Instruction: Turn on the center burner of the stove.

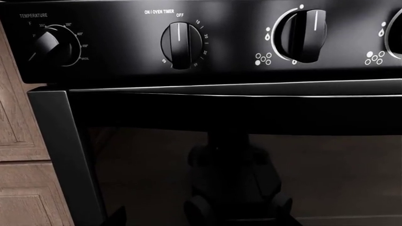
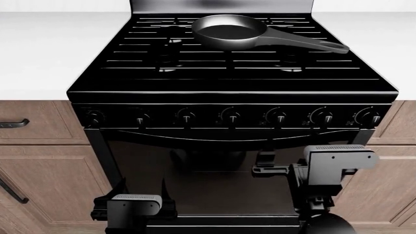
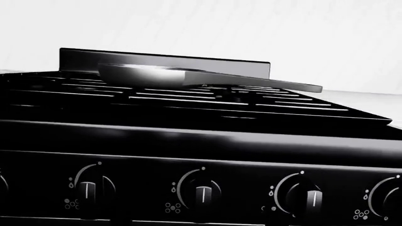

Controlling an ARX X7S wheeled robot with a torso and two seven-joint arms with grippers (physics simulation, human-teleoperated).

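The glossy black stove (image 2: 227,73) fills the head view, with black grates and a row of seven knobs (image 2: 231,116) on its front. My left gripper (image 2: 141,187) is low in front of the dark oven door (image 2: 215,165), with its two fingers apart and empty. Its wrist view shows the temperature knob (image 1: 49,43), the oven timer knob (image 1: 180,45) and a burner knob (image 1: 303,35). My right gripper (image 2: 265,163) hovers before the oven door, below the fifth knob (image 2: 278,117) and touching nothing. Its wrist view shows burner knobs (image 3: 201,190), not its fingers.
A dark frying pan (image 2: 229,30) sits on the rear grates with its handle (image 2: 312,44) pointing right; it also shows in the right wrist view (image 3: 157,73). White countertops (image 2: 46,48) flank the stove. Wooden cabinet fronts (image 2: 39,165) with dark handles stand on both sides.
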